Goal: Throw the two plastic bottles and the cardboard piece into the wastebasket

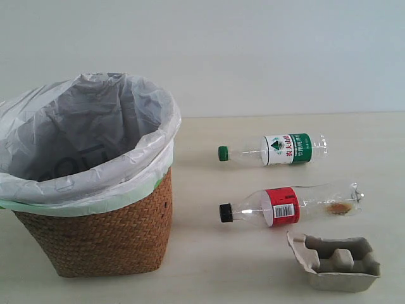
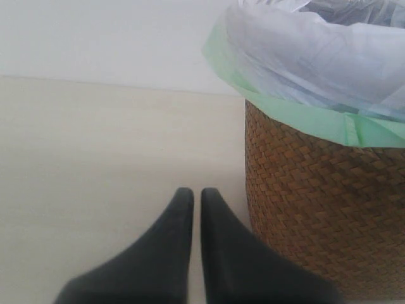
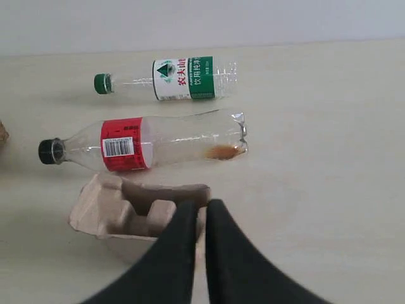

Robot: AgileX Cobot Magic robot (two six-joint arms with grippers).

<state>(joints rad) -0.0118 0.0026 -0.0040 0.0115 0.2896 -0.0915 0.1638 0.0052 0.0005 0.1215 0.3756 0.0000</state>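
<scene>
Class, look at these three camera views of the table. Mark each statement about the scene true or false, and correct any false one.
1. The green-capped bottle and the black-capped bottle both lie on their sides. True.
2. The wastebasket is lined with a plastic bag. True.
3. The cardboard piece is already in the wastebasket. False: it sits on the table, near the black-capped bottle.
4. The black-capped bottle is completely empty. False: a little brown liquid remains near its base.
5. The right gripper grips the green-capped bottle. False: it is shut and holds nothing.
</scene>
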